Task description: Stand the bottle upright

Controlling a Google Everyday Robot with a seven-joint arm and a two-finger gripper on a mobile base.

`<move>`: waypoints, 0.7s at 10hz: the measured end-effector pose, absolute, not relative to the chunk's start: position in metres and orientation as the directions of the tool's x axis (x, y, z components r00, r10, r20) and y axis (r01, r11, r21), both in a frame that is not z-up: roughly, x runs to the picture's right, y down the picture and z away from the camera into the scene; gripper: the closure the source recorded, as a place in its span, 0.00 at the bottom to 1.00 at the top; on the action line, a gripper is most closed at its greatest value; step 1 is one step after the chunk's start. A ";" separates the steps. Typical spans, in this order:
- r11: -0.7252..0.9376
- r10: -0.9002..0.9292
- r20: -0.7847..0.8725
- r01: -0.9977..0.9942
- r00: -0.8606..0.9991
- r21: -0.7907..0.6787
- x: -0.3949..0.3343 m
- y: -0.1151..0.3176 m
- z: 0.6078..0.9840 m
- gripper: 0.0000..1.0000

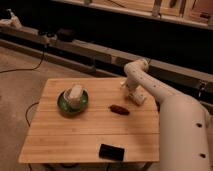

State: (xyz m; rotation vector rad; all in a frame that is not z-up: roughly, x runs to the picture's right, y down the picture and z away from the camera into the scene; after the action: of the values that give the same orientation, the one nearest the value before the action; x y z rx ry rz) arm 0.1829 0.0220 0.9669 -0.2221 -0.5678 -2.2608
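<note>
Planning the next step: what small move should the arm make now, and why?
Probably lift slightly and begin tilting. The gripper is down at the table's right edge on a pale oblong, seemingly the bottle, lying flat; grasp can't be confirmed.

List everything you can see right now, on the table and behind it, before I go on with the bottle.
table: one, light wood, centre of view.
bowl: one, green, left part of the table.
pale object: one, whitish, inside the bowl; kind unclear.
brown oblong object: one, brown, mid-table, right of the bowl.
flat rectangular object: one, black, by the table's front edge.
bottle: one, pale, apparently lying at the table's right edge, at the gripper.
pump-top dispenser bottle: one, white, on the ledge, far top left.
cable: one, dark, on the floor at left.
arm: one, white, reaching in from the right.
gripper: one, white, low over the table's right edge.
</note>
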 end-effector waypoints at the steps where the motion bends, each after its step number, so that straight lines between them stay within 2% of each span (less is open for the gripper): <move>1: -0.602 -0.662 0.296 0.723 -0.689 0.337 0.178 0.018 0.958 0.96; 3: -0.609 -0.706 0.181 0.718 -0.684 0.336 0.170 0.000 0.931 1.00; 7: -0.531 -0.842 -0.170 0.730 -0.512 0.430 0.167 -0.028 0.836 1.00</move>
State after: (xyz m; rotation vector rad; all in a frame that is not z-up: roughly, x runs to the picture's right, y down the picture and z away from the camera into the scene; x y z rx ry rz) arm 0.1673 -0.0281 0.8363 0.4470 -0.3783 -2.1072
